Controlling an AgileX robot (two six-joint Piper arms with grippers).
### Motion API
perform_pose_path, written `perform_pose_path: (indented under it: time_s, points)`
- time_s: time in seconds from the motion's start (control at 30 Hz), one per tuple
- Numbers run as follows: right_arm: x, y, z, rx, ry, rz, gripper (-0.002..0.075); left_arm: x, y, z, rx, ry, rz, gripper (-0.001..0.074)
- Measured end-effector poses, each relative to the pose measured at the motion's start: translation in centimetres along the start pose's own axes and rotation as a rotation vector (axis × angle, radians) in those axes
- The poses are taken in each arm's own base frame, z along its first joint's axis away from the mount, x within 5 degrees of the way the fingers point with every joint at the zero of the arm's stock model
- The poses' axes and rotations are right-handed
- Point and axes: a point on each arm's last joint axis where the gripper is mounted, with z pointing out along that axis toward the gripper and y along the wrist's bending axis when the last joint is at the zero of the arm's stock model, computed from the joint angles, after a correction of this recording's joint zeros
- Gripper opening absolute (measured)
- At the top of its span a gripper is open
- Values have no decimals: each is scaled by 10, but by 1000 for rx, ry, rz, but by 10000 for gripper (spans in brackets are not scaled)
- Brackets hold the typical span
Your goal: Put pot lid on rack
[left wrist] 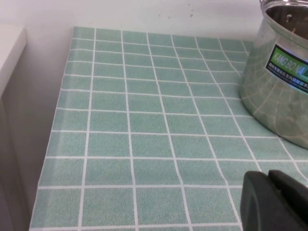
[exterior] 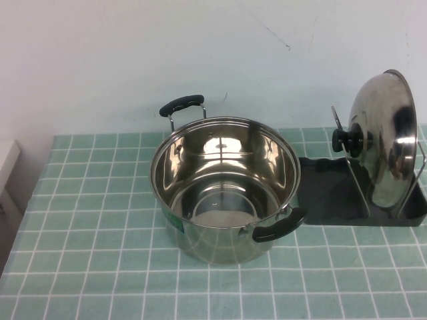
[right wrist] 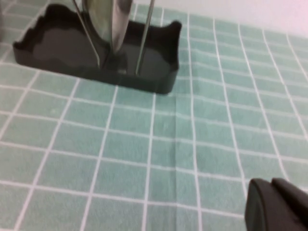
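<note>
Standing on edge in the rack (exterior: pixel 320 193) at the table's (exterior: pixel 87 267) far right, the pot lid (exterior: pixel 387 140) leans between wire loops. Left claw (left wrist: pixel 276 202) and right claw (right wrist: pixel 276 207) hover low, fingers together.

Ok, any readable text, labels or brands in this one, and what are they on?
"KANG BO YA": partly legible on the green label on the pot; last letters cut off.
Smaller line beneath it: too blurred to read.
Pot lid, rack, left gripper, right gripper: no text.
</note>
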Motion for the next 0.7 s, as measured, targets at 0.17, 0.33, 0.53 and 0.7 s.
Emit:
perform_pose_path:
  time_s: [0.17, 0.33, 0.53, 0.7]
  points:
    - [7, 1, 6, 10, -14, 46, -1, 0, 0, 0, 0, 0, 0, -2]
    - [6, 2, 6, 4, -24, 87, -1, 0, 0, 0, 0, 0, 0, -2]
    - [7, 3, 6, -4, -25, 106, -1, 0, 0, 0, 0, 0, 0, -2]
    - [7, 3, 6, -4, -25, 106, -1, 0, 0, 0, 0, 0, 0, -2]
